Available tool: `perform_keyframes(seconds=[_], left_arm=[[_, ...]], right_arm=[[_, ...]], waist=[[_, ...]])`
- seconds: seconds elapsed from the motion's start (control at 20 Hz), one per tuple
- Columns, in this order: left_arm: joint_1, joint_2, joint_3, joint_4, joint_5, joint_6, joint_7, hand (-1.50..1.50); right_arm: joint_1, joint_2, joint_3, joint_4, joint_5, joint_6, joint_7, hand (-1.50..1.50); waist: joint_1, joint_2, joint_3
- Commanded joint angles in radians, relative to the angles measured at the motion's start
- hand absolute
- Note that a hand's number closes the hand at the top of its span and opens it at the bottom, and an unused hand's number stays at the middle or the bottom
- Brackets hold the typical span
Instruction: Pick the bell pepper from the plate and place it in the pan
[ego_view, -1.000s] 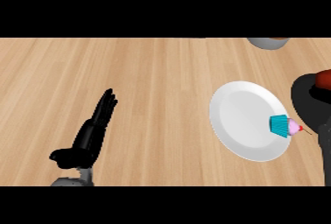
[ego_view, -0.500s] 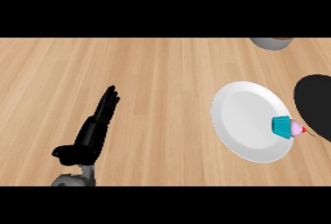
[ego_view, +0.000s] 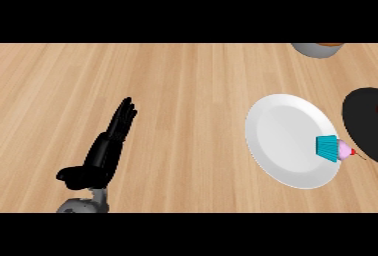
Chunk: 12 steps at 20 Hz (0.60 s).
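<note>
Head view: the left hand (ego_view: 103, 150) shows at about 8 o'clock on the wooden tabletop (ego_view: 184, 85). Its fingers (ego_view: 124, 112) are straight and released, pointing toward 1 o'clock and grasping nothing; it looks to be resting. The right hand is out of sight, so nothing can be said of its fingers.

At 3 o'clock lies a white plate (ego_view: 284, 135). The only thing on it is a cupcake (ego_view: 332, 149) in a teal wrapper, sitting at the plate's 4 o'clock rim. Just beside the plate, cut off by the view's right edge, is the dark pan (ego_view: 365, 115). A grey bowl (ego_view: 317, 48) peeks in at 1 o'clock.

The bell pepper is barely to be seen: it is not on the plate, and only a dark red sliver of it shows over the pan, at the view's right edge. Judging from that, the pick seems done and the task is likely at the carrying or placing step, mostly out of frame to the right. The next move probably calls for setting the pepper down inside the pan's rim, opening the hand and drawing it away without knocking the cupcake.
</note>
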<state>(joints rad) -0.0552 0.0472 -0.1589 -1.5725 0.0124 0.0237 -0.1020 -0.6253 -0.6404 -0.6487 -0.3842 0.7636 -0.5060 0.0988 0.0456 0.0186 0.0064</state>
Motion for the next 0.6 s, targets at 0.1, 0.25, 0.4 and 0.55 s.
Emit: perform_keyframes(seconds=[0.1,0.25,0.4,0.55], left_arm=[[-0.041,0.023,0.021,-0.008,0.013,-0.021,0.033,0.0],[-0.001,-0.011,0.005,0.047,0.006,-0.009,-0.03,0.0],[0.007,0.005,0.006,-0.002,-0.005,-0.003,-0.003,0.0],[0.016,0.013,0.02,-0.012,0.004,-0.004,0.015,0.0]], right_arm=[[-0.045,-0.028,-0.063,0.091,-0.075,0.044,-0.137,-1.5],[-0.032,0.01,-0.138,0.046,-0.163,-0.029,-0.286,-1.5],[-0.021,-0.002,-0.209,0.031,-0.248,-0.028,-0.384,-1.5],[-0.027,0.019,-0.269,0.03,-0.332,-0.015,-0.442,-1.5]], waist=[[0.018,0.012,0.003],[-0.003,0.005,0.002],[-0.013,-0.004,0.0],[-0.02,-0.008,-0.002]])
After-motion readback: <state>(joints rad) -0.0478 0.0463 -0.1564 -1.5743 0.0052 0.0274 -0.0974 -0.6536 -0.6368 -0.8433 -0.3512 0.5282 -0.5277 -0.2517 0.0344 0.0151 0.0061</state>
